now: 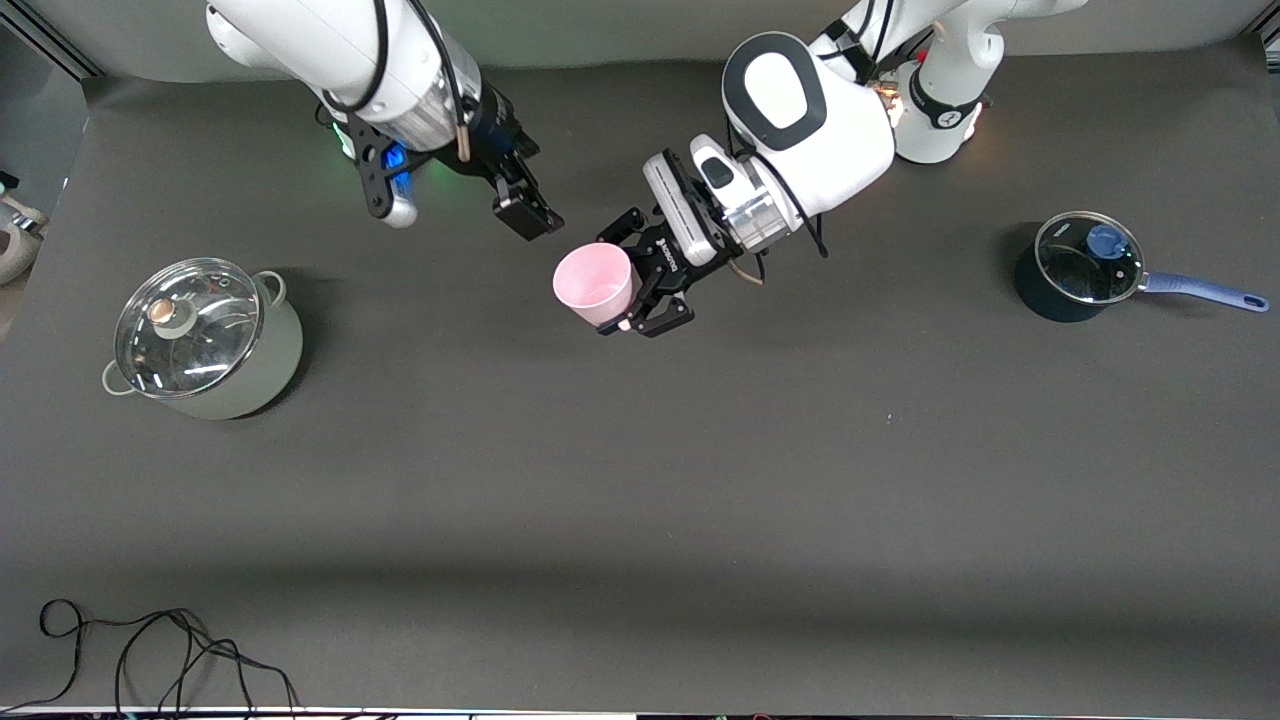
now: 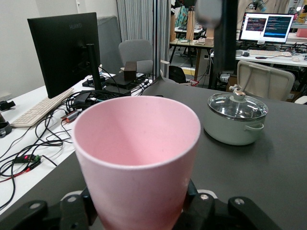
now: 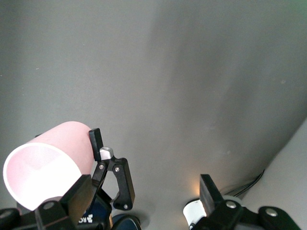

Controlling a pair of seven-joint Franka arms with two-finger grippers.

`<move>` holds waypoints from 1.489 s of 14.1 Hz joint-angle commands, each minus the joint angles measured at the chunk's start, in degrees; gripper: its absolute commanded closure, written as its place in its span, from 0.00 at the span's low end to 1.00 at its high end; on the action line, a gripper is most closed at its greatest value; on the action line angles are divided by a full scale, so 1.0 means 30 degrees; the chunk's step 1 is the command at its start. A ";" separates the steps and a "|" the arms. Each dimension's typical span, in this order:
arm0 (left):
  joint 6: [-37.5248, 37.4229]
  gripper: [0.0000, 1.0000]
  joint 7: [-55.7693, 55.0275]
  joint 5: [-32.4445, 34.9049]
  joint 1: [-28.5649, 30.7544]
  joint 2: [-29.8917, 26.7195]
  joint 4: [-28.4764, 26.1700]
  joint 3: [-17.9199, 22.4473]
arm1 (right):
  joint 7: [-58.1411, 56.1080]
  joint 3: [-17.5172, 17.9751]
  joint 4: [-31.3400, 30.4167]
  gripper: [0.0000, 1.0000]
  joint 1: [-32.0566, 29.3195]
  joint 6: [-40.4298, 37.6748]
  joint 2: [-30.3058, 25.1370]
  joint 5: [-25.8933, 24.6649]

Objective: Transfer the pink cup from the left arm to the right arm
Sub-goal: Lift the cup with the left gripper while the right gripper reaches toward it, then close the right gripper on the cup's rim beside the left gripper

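The left gripper (image 1: 645,290) is clenched around the base of the pink cup (image 1: 596,283), holding it roughly upright above the middle of the dark table (image 1: 640,480), its open mouth facing up. The right gripper (image 1: 527,212) hovers just beside the cup's rim with its fingers spread and nothing between them. A lidded pale green pot (image 1: 205,337) stands toward the right arm's end, and a lidded blue saucepan (image 1: 1085,267) toward the left arm's end.

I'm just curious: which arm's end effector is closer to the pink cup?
Left. The left end effector grips the pink cup above the table; the right end effector hangs just beside it, not touching.
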 commanded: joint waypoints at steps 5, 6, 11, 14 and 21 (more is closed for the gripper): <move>0.0176 0.65 -0.0217 -0.0335 -0.0131 -0.0148 0.0171 0.0161 | 0.1055 -0.0195 0.0938 0.01 0.0750 0.1386 0.1377 -0.0523; 0.0176 0.65 -0.0217 -0.0335 -0.0131 -0.0148 0.0171 0.0161 | 0.1055 -0.0195 0.1054 0.01 0.0750 0.1473 0.1494 -0.0524; 0.0176 0.64 -0.0217 -0.0364 -0.0102 -0.0148 0.0171 0.0161 | 0.1055 -0.0225 0.2168 0.01 0.0721 0.1503 0.1905 -0.0872; 0.0176 0.64 -0.0217 -0.0365 -0.0073 -0.0148 0.0171 0.0161 | 0.1055 -0.0195 0.2169 0.01 0.0750 0.1503 0.2284 -0.1285; 0.0176 0.62 -0.0276 -0.0365 -0.0044 -0.0119 0.0142 0.0161 | 0.1026 -0.0195 0.2228 0.48 0.0750 0.1884 0.2901 -0.1315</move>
